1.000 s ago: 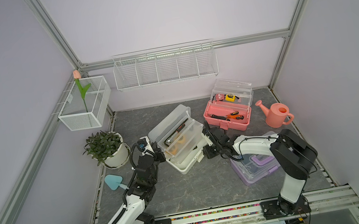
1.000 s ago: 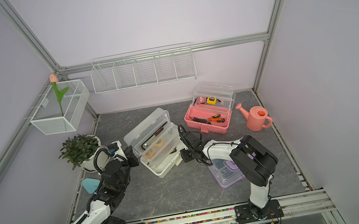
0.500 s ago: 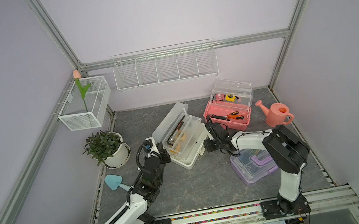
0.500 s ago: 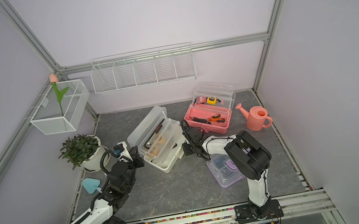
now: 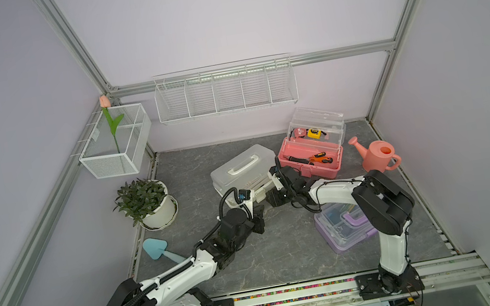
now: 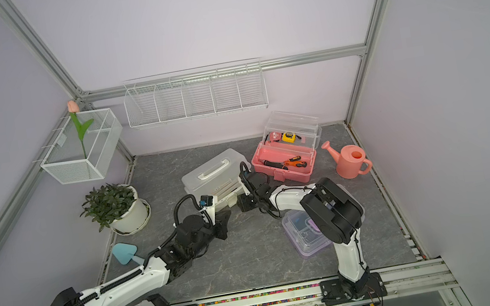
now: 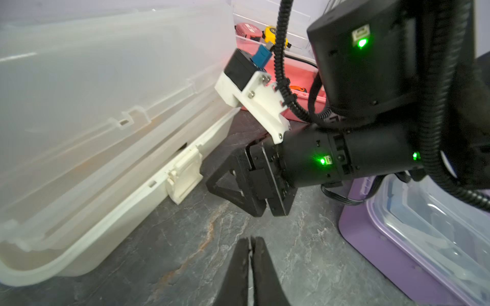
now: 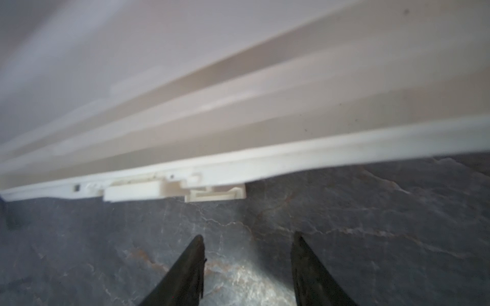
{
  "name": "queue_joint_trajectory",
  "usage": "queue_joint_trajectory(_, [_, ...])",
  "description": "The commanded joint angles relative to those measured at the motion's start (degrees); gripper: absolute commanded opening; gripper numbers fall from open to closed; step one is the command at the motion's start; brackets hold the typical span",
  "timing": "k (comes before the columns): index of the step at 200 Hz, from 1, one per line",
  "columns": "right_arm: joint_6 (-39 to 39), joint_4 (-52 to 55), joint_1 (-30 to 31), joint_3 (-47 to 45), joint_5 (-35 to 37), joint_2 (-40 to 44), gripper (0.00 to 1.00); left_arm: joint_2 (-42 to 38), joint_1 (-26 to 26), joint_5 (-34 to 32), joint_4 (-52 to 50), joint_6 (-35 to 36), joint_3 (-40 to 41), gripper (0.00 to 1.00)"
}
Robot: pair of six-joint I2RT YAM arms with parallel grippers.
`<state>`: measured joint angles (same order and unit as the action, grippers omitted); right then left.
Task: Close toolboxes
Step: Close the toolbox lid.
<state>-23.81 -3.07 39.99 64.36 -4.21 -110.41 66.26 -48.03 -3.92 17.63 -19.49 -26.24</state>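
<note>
Toolbox (image 5: 242, 174), white — lid (image 5: 257, 155) not fully down, latch (image 7: 185, 176) unfastened; left gripper (image 7: 251, 239) fingers together, right gripper (image 8: 248, 235) fingers apart, empty — next, likely: press lid down.

Wht box (image 5: 233, 179) not quite shut (pink box (image 5: 318, 172) open).

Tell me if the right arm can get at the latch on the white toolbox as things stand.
Probably yes. The right hand is open and faces the latch on the white toolbox, with only bare floor between them and nothing in the way.

Purple toolbox (image 5: 339, 232) partly behind right arm (image 5: 382, 205)
</note>
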Motion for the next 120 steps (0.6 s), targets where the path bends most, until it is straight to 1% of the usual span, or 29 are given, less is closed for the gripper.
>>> queue_joint_trajectory(1, [0.1, -2.3, -0.6, 0.7, -1.7, -0.2, 0.55, 0.2, -0.1, 3.4, -0.8, -1.9, -2.1, 0.12])
queue_joint_trajectory(32, [0.0, -2.0, -0.8, 0.5, -1.9, 0.3, 0.56, -0.8, -0.1, 2.6, -1.9, -2.1, -3.1, 0.13])
queue_joint_trajectory(49, [0.0, -1.3, -1.1, 0.0, -1.4, 1.2, 0.57, -2.0, -0.1, 0.3, -4.0, -2.9, -4.8, 0.14])
queue_joint_trajectory(59, [0.0, -0.8, -1.3, -0.6, -0.9, 2.0, 0.58, -2.6, -0.1, -3.0, -5.9, -4.5, -6.1, 0.18])
queue_joint_trajectory(68, [-0.2, -0.5, -1.4, -1.4, -0.3, 3.0, 0.59, -2.9, -0.1, -5.3, -6.7, -4.3, -7.4, 0.21])
queue_joint_trajectory(75, [-0.2, -0.2, -1.5, -2.2, 0.0, 3.8, 0.6, -2.9, 0.0, -6.0, -7.5, -3.6, -8.7, 0.22])
queue_joint_trajectory(89, [-0.3, 0.8, -1.9, -3.6, 0.8, 5.6, 0.63, -2.6, 0.3, -7.8, -8.8, -2.7, -11.6, 0.29])
queue_joint_trajectory(107, [-0.7, 1.6, -2.2, -5.6, 1.7, 7.9, 0.65, -0.8, 3.0, -7.0, -9.9, -2.9, -15.4, 0.35])
queue_joint_trajectory(120, [-1.0, 2.3, -2.4, -6.9, 2.4, 9.4, 0.67, 1.1, 6.5, -4.2, -10.3, -4.2, -18.0, 0.38])
